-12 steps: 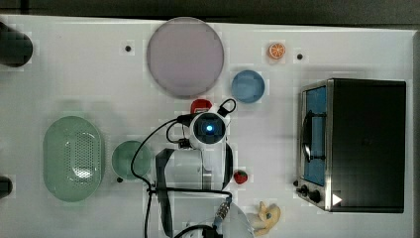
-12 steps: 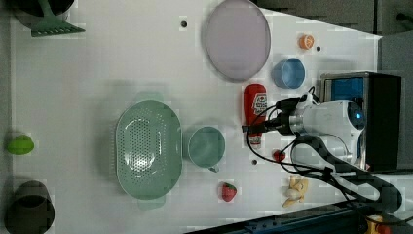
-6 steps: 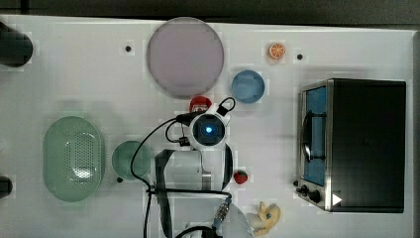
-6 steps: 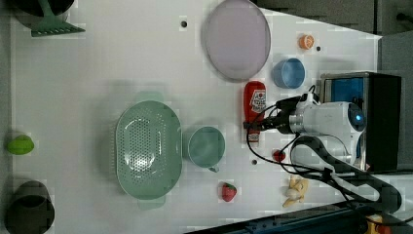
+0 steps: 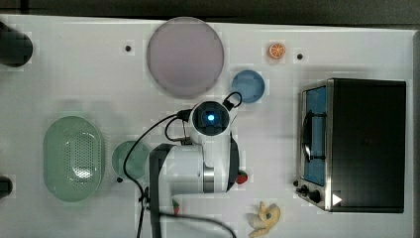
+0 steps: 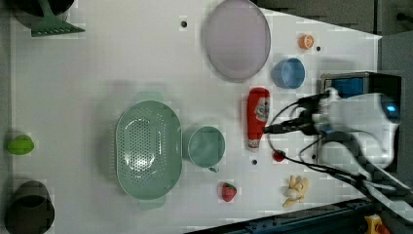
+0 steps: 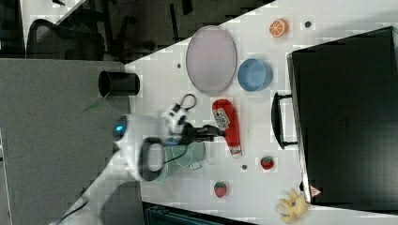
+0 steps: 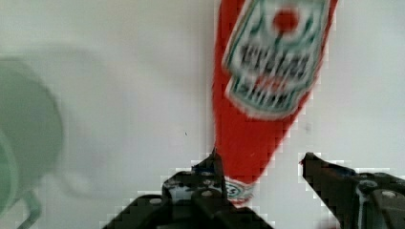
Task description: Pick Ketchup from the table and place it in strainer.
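The ketchup [image 6: 256, 117] is a red squeeze bottle with a white-and-red label. It lies on the white table, nozzle toward the left view's bottom, also seen in the right view [image 7: 226, 125]. In the wrist view my gripper [image 8: 260, 160] is above the tapered part of the ketchup [image 8: 248, 143]. Neither finger [image 8: 212, 167] touches it. My gripper [image 6: 268, 129] meets the bottle's right edge in the left view. The pale green strainer [image 6: 146, 148] sits to the left view's left, beyond a green mug [image 6: 206, 146].
Near the bottle are a lilac plate [image 6: 237, 39], a blue bowl [image 6: 288, 73] and a strawberry [image 6: 278, 156]. Another strawberry [image 6: 228, 191] lies below the mug. A black toaster oven [image 5: 361, 144] fills the top view's right. A black cup [image 6: 29, 209] stands at the left view's lower left.
The arm has risen toward the top view's camera and now covers the ketchup there. In the left view it looks larger and farther right. The ketchup lies about where it was.
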Available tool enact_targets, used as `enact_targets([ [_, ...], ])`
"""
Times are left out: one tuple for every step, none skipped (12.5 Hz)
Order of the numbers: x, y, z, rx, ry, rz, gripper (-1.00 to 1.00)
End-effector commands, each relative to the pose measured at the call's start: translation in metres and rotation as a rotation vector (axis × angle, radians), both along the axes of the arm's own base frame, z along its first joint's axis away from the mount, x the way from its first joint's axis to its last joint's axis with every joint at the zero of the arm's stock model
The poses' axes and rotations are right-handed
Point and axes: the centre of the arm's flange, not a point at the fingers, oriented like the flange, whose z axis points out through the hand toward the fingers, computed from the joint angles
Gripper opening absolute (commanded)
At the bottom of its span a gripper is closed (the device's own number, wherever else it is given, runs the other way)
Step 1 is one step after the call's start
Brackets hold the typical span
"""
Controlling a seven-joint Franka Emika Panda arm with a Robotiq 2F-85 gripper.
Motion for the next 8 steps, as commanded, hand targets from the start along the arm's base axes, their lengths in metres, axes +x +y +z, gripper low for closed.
enact_targets([
  [0.03, 0.005, 0.119, -0.022, -0.127, -0.034, 0.23],
  [0.028, 0.011, 0.145, -0.029, -0.125, -0.059, 0.23],
  [0.027, 0.019, 0.171, -0.039, -0.13, -0.108, 0.23],
  [0.022, 0.029, 0.192, -0.05, -0.119, -0.137, 0.23],
  [0.018, 0.044, 0.208, -0.059, -0.113, -0.153, 0.23],
  [0.014, 0.063, 0.219, -0.061, -0.119, -0.164, 0.23],
  [0.012, 0.085, 0.224, -0.054, -0.127, -0.177, 0.23],
  [0.008, 0.109, 0.226, -0.047, -0.129, -0.191, 0.23],
])
